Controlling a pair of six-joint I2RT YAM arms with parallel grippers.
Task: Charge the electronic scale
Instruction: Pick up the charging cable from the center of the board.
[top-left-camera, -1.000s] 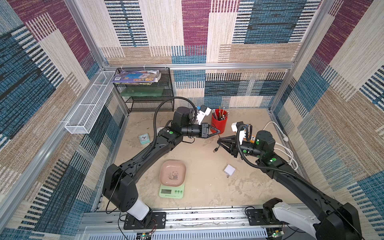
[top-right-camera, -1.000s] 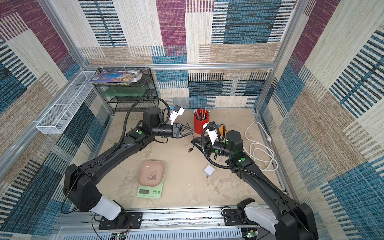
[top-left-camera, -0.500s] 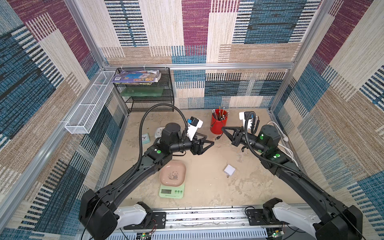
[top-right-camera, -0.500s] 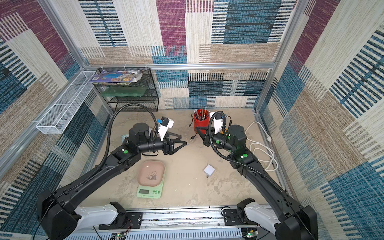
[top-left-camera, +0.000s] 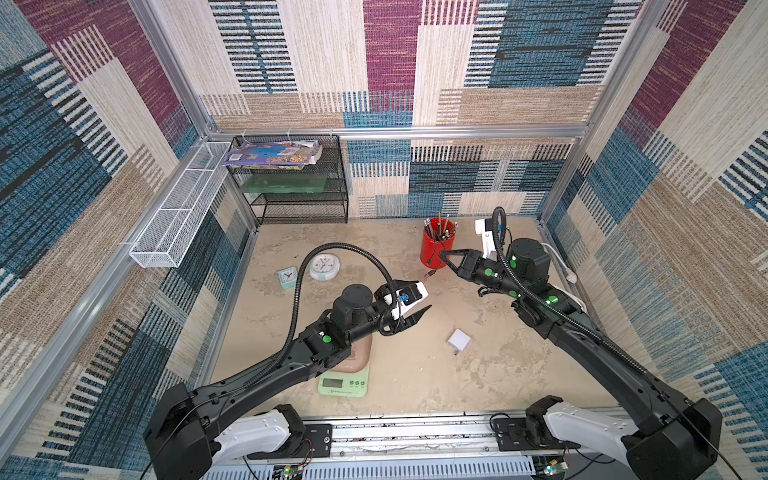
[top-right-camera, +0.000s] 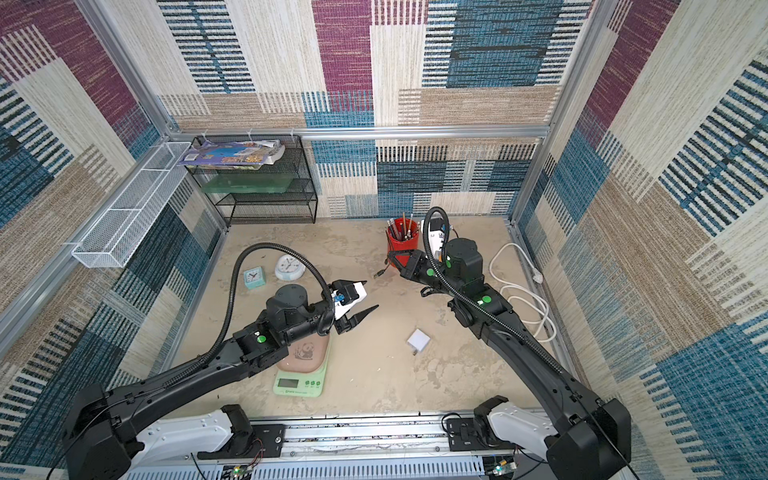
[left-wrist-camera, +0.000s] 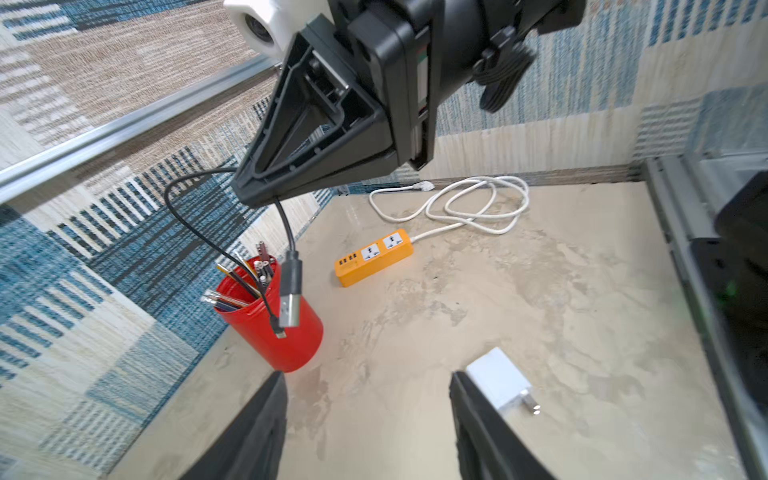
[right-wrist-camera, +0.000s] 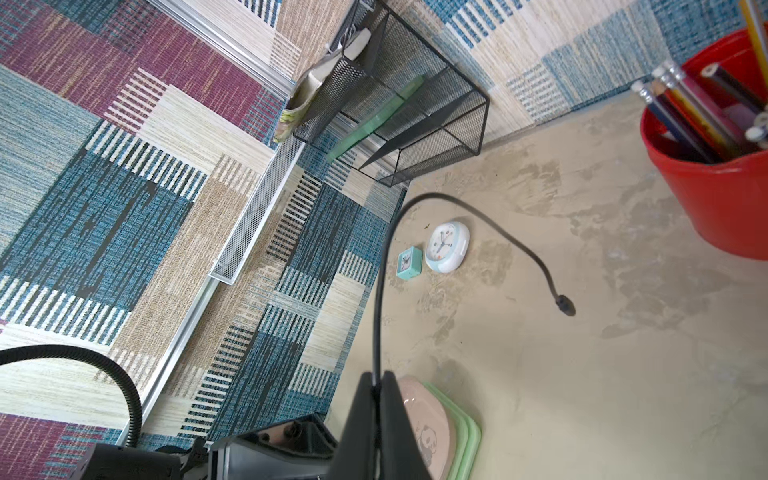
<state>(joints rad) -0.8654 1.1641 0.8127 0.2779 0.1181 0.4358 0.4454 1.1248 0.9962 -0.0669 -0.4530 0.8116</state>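
Note:
The electronic scale (top-left-camera: 344, 381) (top-right-camera: 298, 383) lies near the front edge. It is mint-green, and my left arm partly covers its pink panda tray (top-right-camera: 305, 353) (right-wrist-camera: 428, 428). My left gripper (top-left-camera: 422, 297) (top-right-camera: 371, 295) (left-wrist-camera: 366, 376) hangs open and empty above the floor beyond the scale. My right gripper (top-left-camera: 442, 252) (top-right-camera: 388, 254) (right-wrist-camera: 376, 380) is shut on a thin black cable (left-wrist-camera: 286, 224) in front of the red cup. The cable's USB plug (left-wrist-camera: 289, 305) (top-left-camera: 430, 273) and small plug (right-wrist-camera: 565, 305) dangle free.
A white charger block (top-left-camera: 458, 340) (left-wrist-camera: 496, 384) lies on the floor right of the scale. An orange power strip (left-wrist-camera: 374, 257) with a coiled white cord (top-right-camera: 519, 291) sits by the right wall. The red pencil cup (top-left-camera: 436, 249), two clocks (top-left-camera: 324, 266) and a mesh rack (top-left-camera: 299, 187) stand at the back.
My left gripper opened, let go of the cable and drew back toward the scale. My right gripper shut on the cable and carried it up toward the red cup.

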